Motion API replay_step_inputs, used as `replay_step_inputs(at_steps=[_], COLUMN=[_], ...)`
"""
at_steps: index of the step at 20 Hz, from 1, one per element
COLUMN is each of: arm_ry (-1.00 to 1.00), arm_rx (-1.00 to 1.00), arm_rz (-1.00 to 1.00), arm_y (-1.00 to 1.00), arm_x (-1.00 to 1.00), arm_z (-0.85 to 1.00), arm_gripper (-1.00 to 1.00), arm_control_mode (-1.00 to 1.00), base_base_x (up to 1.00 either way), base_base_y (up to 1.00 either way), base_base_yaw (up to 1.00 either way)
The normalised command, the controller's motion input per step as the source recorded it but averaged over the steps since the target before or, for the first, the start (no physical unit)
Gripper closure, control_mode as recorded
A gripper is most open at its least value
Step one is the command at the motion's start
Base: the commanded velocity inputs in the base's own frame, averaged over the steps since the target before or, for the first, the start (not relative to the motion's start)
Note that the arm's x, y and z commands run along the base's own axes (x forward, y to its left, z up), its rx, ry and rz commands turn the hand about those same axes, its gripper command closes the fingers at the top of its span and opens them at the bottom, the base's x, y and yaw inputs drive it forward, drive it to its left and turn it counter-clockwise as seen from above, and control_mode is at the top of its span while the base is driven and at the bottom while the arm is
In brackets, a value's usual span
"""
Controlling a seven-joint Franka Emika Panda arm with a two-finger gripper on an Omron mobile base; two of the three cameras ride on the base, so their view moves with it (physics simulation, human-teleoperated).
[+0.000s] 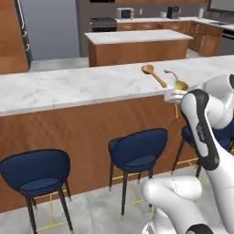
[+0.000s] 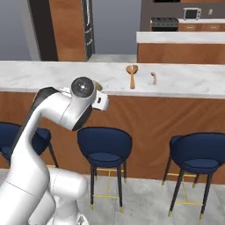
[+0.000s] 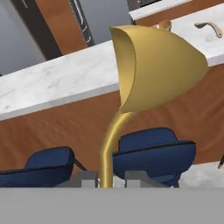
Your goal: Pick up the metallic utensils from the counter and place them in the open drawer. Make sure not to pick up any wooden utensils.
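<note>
My gripper (image 3: pixel 105 180) is shut on the thin handle of the shiny gold spoon (image 3: pixel 153 70), whose round bowl rises large in the hand view. In the left base view the gold spoon (image 1: pixel 181 85) is held at the near edge of the white marble counter (image 1: pixel 68 87), just above my gripper (image 1: pixel 176 97). The tan wooden spoon (image 1: pixel 153 74) lies on the counter behind it, and a small grey utensil with a reddish-brown handle (image 2: pixel 153 78) rests to its right. The open drawer is out of view.
Blue bar stools (image 1: pixel 137 151) (image 2: pixel 104 147) stand on the floor in front of the counter's brown base. A smaller marble-topped island (image 1: pixel 137 39) sits beyond the counter, with kitchen cabinets and a microwave (image 1: pixel 124 13) along the back wall.
</note>
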Motion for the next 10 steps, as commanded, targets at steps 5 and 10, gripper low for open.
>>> replay_step_inputs(at_steps=[5, 10], arm_ry=[0.0, 0.0], arm_rx=[0.0, 0.0], arm_rz=[0.0, 0.0], arm_y=[0.0, 0.0], arm_x=[0.0, 0.0], arm_z=[0.0, 0.0], arm_gripper=[1.0, 1.0], arm_control_mode=[1.0, 1.0], base_base_x=[-0.83, 0.04], base_base_y=[-1.0, -1.0], base_base_yaw=[-0.1, -0.25])
